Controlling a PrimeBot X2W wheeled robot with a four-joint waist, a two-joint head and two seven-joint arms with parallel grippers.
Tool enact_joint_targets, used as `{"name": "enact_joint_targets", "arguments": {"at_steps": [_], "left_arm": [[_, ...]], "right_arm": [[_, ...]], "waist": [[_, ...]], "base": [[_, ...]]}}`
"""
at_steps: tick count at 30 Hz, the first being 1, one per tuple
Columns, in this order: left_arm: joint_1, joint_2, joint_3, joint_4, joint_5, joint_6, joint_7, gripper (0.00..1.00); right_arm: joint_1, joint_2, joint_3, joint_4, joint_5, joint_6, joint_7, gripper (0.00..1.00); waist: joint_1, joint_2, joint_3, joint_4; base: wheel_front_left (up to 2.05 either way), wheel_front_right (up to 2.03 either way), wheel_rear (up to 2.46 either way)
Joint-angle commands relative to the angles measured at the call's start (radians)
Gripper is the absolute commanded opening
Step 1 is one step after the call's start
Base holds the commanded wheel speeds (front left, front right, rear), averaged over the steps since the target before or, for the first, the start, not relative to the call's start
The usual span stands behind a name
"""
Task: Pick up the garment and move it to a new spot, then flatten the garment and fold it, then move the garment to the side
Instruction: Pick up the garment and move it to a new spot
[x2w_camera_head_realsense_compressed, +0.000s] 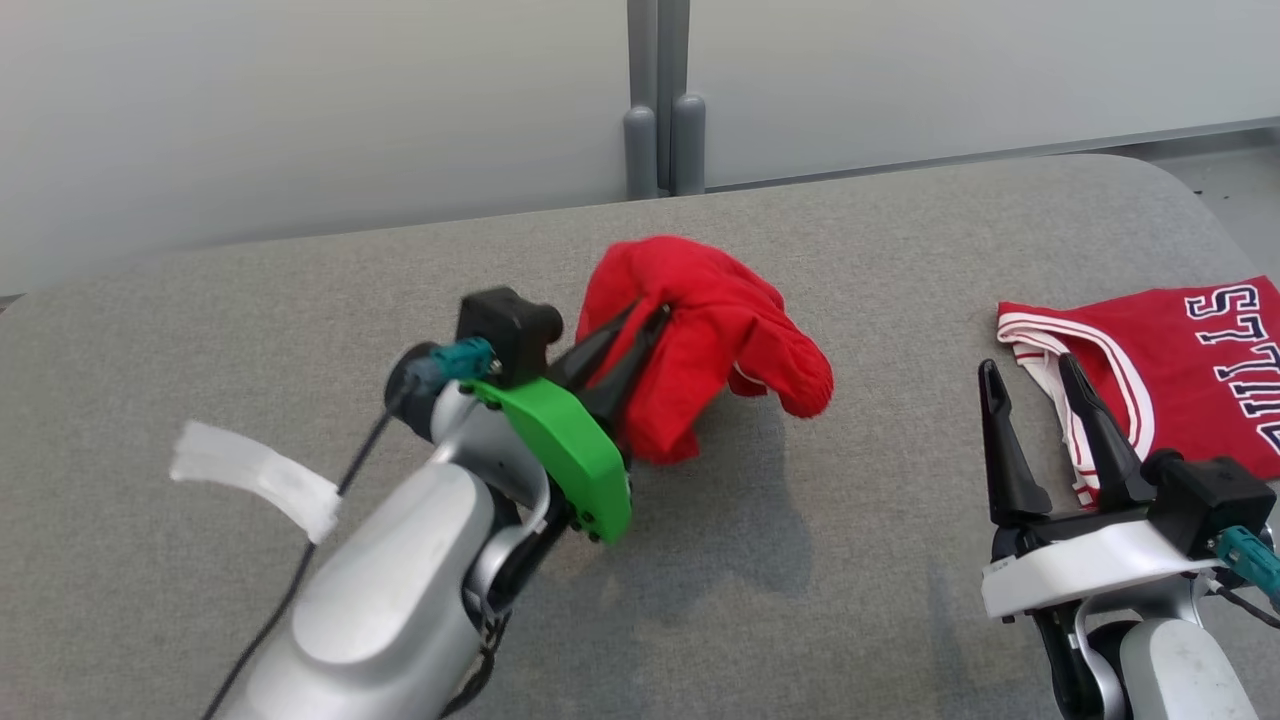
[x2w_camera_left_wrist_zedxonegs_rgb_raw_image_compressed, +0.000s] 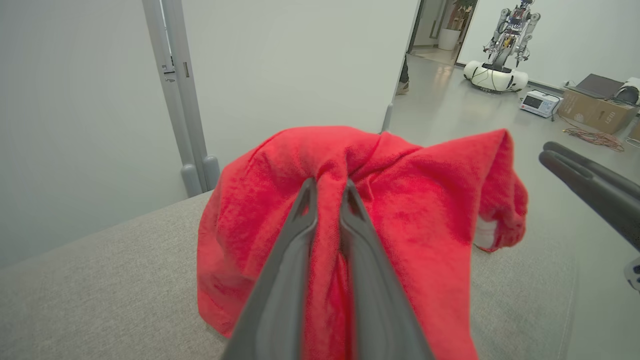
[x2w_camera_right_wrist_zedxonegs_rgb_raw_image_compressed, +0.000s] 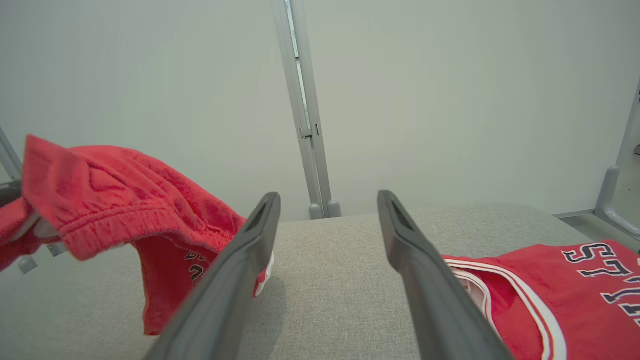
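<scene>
Fingers (x2w_camera_head_realsense_compressed: 598, 352) of the left gripper (x2w_camera_head_realsense_compressed: 648, 312), head view: you have them drawn narrow, clamped on a fold of the red garment (x2w_camera_head_realsense_compressed: 720, 320).
Arm, head view: your left arm reaches in from the lower left toward the middle of the grey padded table (x2w_camera_head_realsense_compressed: 300, 330), with a green plate at its wrist.
Cloth, head view: the garment hangs bunched from that grip over the table's middle, with its shadow on the padding below.
Other hand, head view: your right gripper (x2w_camera_head_realsense_compressed: 1029, 363) stands at the lower right with its fingers spread wide, holding nothing.
Second cloth, head view: a red jersey (x2w_camera_head_realsense_compressed: 1170, 360) with white trim and dark letters lies flat at the table's right end. It is just beside the right gripper's tips and well apart from the garment.
Grip, left wrist view: a ridge of red cloth is squeezed between the two fingertips, and the rest drapes to both sides and down toward the table.
Right edge, left wrist view: one dark finger of your right gripper juts in.
Background, left wrist view: another robot (x2w_camera_left_wrist_zedxonegs_rgb_raw_image_compressed: 505, 45) stands on the floor, and near it sits a cardboard box (x2w_camera_left_wrist_zedxonegs_rgb_raw_image_compressed: 595, 107). You cannot tell what the box holds.
Fingers, right wrist view: they stand wide apart, with bare table between them.
Cloth, right wrist view: the garment is raised at the left, its elastic band showing. Its lowest fold hangs close to the padding, and you cannot tell whether it touches.
Second cloth, right wrist view: the jersey lies flat at the lower right.
</scene>
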Motion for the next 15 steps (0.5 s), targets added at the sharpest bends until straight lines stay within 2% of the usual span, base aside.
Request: {"name": "enact_joint_targets", "arguments": {"at_steps": [1, 7, 11, 15], "left_arm": [[0.008, -0.002, -0.002, 0.001, 0.002, 0.006, -0.009, 0.00], [0.075, -0.069, -0.059, 0.131, 0.037, 0.018, -0.099, 0.00], [0.091, -0.097, -0.077, 0.271, 0.053, 0.032, -0.149, 0.00], [0.083, -0.112, -0.097, 0.399, 0.061, 0.026, -0.185, 0.00]], "right_arm": [[-0.001, -0.003, 0.002, 0.001, 0.004, 0.000, -0.007, 1.00], [-0.010, -0.003, 0.014, 0.010, 0.001, 0.000, -0.003, 1.00], [-0.015, -0.003, 0.028, 0.013, -0.003, 0.000, 0.004, 1.00], [-0.014, -0.003, 0.034, 0.013, -0.011, 0.000, 0.012, 1.00]], "waist": [[0.0001, 0.0103, 0.007, -0.008], [0.0001, 0.0103, 0.025, -0.039], [0.0001, 0.0103, 0.035, -0.058], [0.0001, 0.0103, 0.044, -0.065]], "base": [[0.00, 0.00, 0.00], [0.00, 0.00, 0.00], [0.00, 0.00, 0.00], [0.00, 0.00, 0.00]]}}
